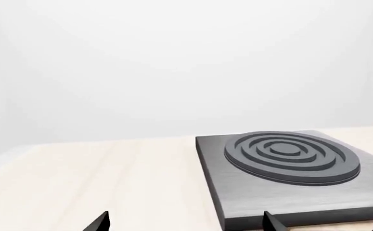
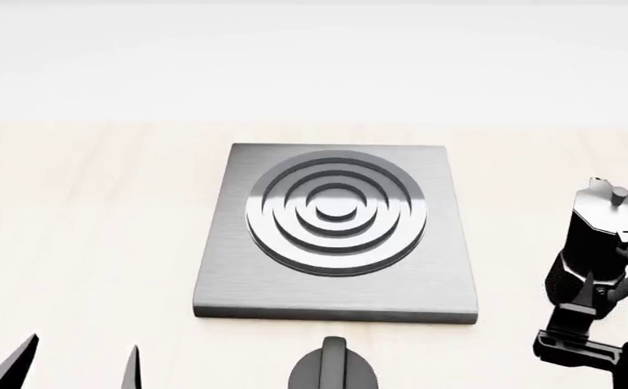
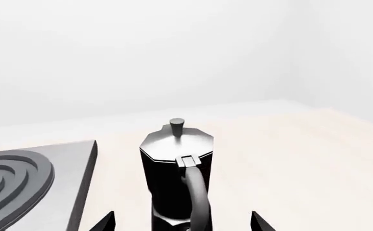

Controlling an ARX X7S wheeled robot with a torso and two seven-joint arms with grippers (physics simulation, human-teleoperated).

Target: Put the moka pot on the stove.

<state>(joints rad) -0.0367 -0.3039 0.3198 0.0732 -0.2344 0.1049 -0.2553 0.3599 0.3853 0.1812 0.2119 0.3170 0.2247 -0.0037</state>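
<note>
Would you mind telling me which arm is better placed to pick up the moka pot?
The right. Its claw is open just short of the moka pot, fingertips not yet around the handle. The left claw sits off the near left corner of the stove.

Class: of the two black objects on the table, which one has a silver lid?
The moka pot, right of the stove; the knob has none.

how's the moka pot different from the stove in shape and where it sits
The moka pot is tall, faceted and black with a silver-grey lid; the stove is a flat, square grey plate with concentric rings. The stove lies mid-table, the pot stands upright off its right edge, apart from it. The stove is much wider. Both rest on the pale wooden table.
</note>
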